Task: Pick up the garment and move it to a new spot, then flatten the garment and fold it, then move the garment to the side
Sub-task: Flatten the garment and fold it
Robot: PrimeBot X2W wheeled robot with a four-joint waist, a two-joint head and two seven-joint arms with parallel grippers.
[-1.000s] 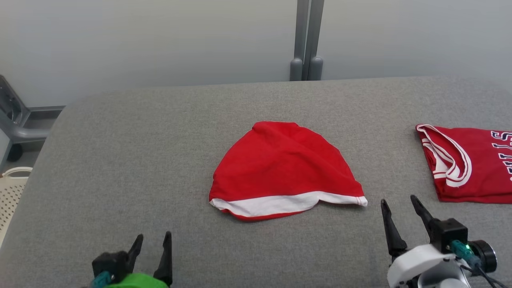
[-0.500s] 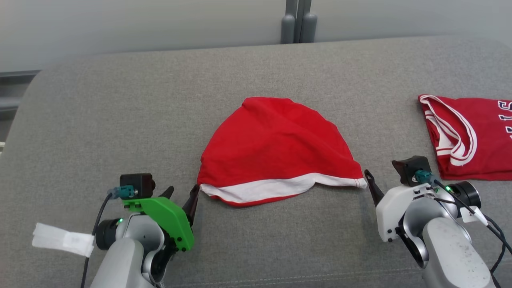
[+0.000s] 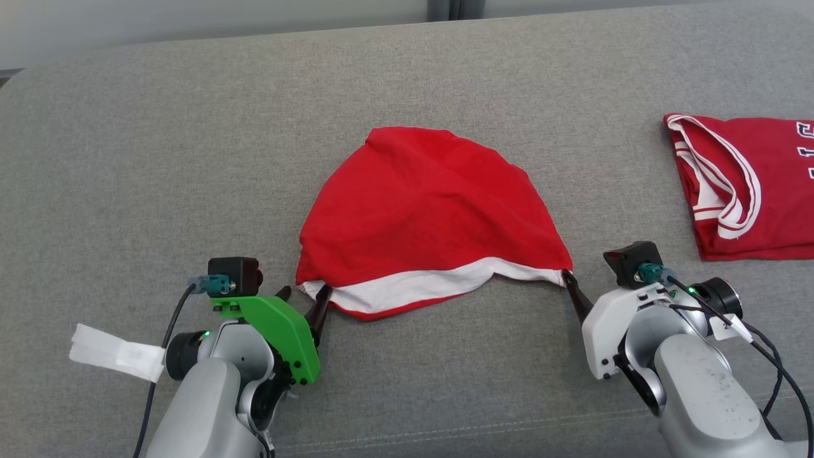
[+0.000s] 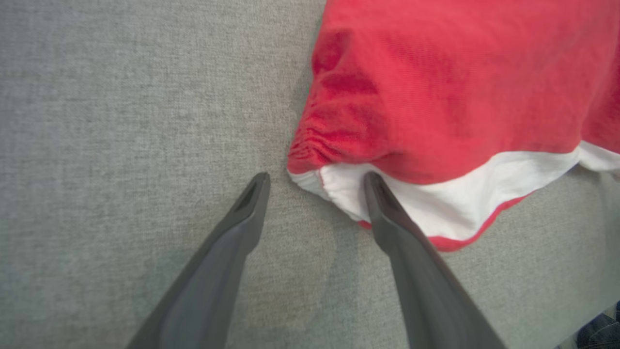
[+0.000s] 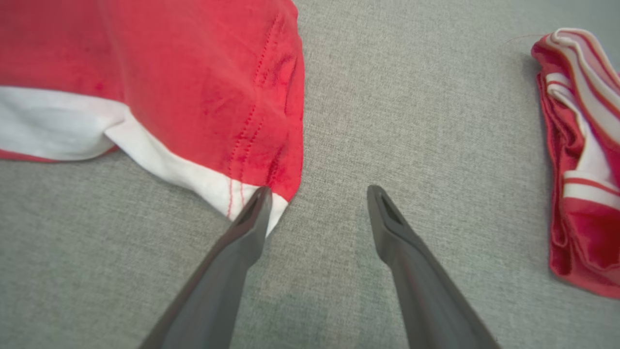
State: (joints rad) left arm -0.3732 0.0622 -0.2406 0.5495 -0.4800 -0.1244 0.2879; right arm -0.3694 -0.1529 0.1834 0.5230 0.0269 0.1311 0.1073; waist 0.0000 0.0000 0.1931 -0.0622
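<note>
Both grippers sit closer to garment's hem corners than a moment ago. Head view: red garment point(image 3: 432, 216) w/ white hem lies mid-cushion point(image 3: 159, 159). Left gripper point(image 3: 304, 296) is at its near-left corner, right gripper point(image 3: 591, 280) at near-right, both spread wide, pinching nothing. 2nd red shirt point(image 3: 750, 184) lies by cushion's right edge. L wrist view: fingers straddle hem corner, one on the white band. R wrist view: one fingertip touches hem corner, other over bare cushion.

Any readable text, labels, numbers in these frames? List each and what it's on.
folded red jersey: white letters, cut off by the frame edge, unreadable.
white tag on the left arm: no print legible.
red-and-white garment: no text.
</note>
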